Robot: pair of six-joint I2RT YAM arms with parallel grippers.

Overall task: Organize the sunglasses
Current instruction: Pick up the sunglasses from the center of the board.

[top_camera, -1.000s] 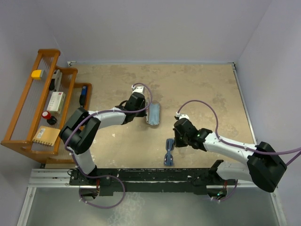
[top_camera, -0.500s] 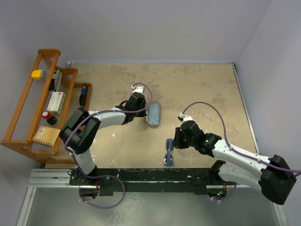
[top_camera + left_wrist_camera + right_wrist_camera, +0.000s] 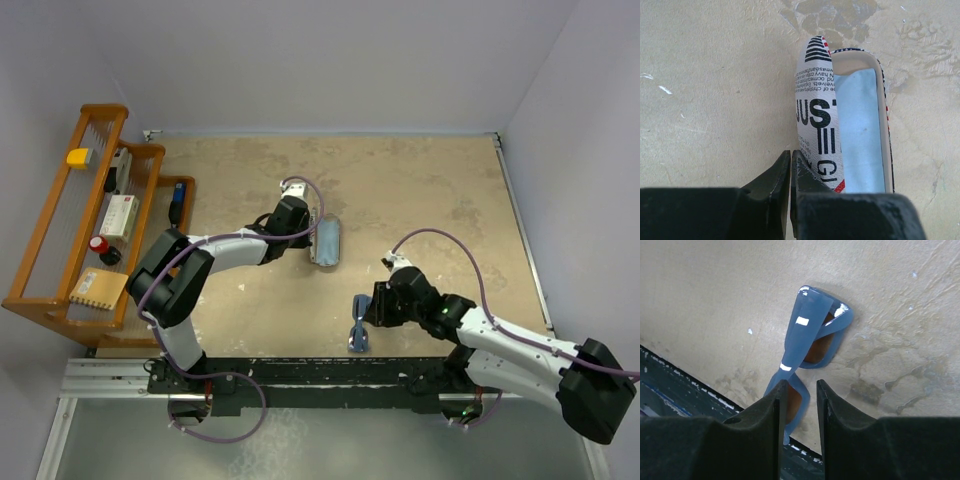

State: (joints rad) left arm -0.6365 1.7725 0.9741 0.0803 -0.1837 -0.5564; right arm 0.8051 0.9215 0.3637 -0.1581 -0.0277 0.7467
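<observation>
The sunglasses lie at the counter's near edge, the right gripper narrowly parted just right of their middle. An off-centre pinch could flick them off the edge or twist the frame.

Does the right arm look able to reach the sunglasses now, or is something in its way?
Probably yes. The right gripper hangs just to the right of the sunglasses, its jaws slightly apart but not yet astride the frame. Nothing stands between them.

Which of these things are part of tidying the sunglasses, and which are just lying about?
Part of the job: sunglasses; open case, with a cloth inside.
Lying about: wooden rack and the odds and ends on it.
</observation>
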